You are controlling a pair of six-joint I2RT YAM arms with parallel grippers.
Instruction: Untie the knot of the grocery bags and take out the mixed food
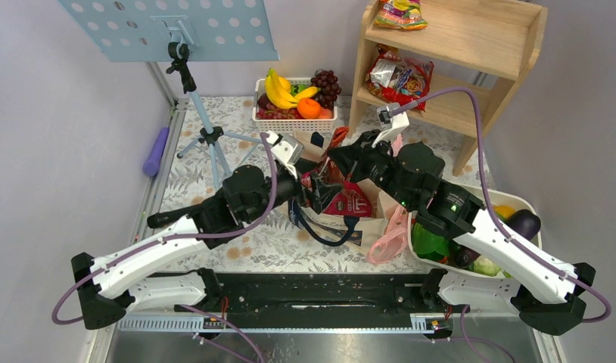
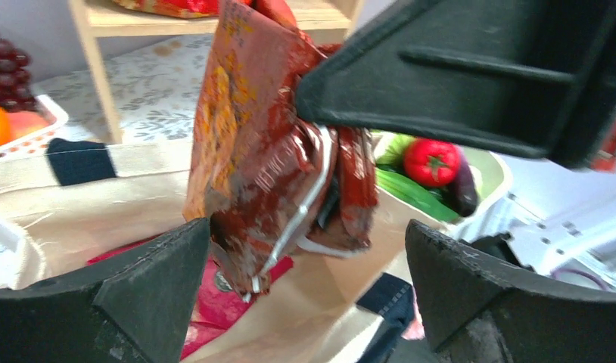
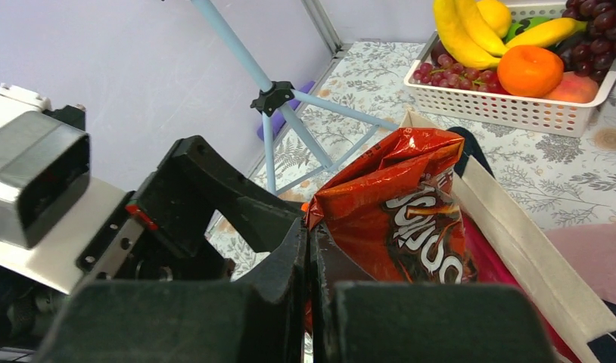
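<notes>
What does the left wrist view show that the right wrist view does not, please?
Only the left wrist: the white tub holding a tomato, cucumber and eggplant, plus the wooden shelf leg. Only the right wrist: the bananas and the tripod stand. Both: the red snack packet clamped by the right gripper, the canvas tote, and the basket with its orange and grapes.

Top view looks down across the worktop (image 1: pixel 237 249) from its near edge; wrist views, close over the canvas tote (image 3: pixel 509 234), face each other, sharing the chip packet (image 2: pixel 252 151)
</notes>
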